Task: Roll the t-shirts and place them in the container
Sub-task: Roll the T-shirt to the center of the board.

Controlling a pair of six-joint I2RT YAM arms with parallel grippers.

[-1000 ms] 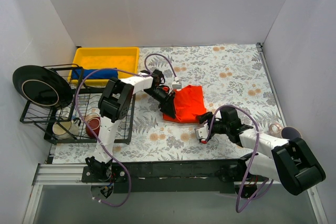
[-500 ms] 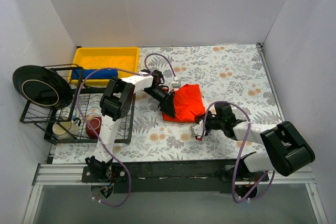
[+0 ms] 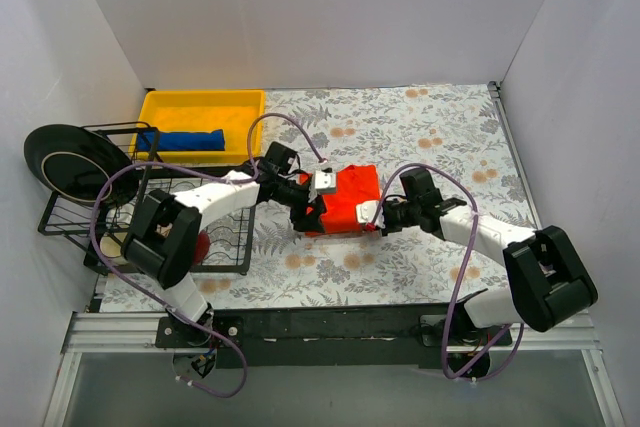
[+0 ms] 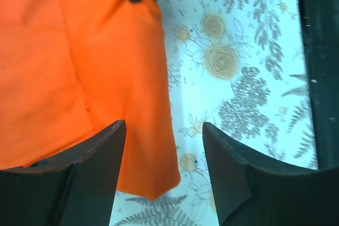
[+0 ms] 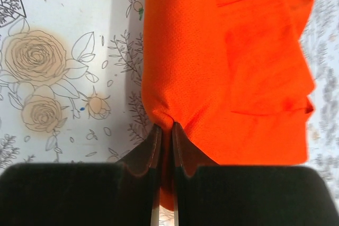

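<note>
Right end effector (image 5: 165, 130) on folded orange-red t-shirt (image 5: 228, 67)

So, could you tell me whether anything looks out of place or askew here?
Nothing spilled or damaged. The orange t-shirt lies folded, slightly askew on the table, its edge puckered where the right gripper pinches it. The blue t-shirt sits neatly rolled in the yellow bin.

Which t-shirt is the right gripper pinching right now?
The orange-red t-shirt on the floral table: the right gripper is shut on a fold at its edge. The blue t-shirt lies in the yellow bin, untouched.
</note>
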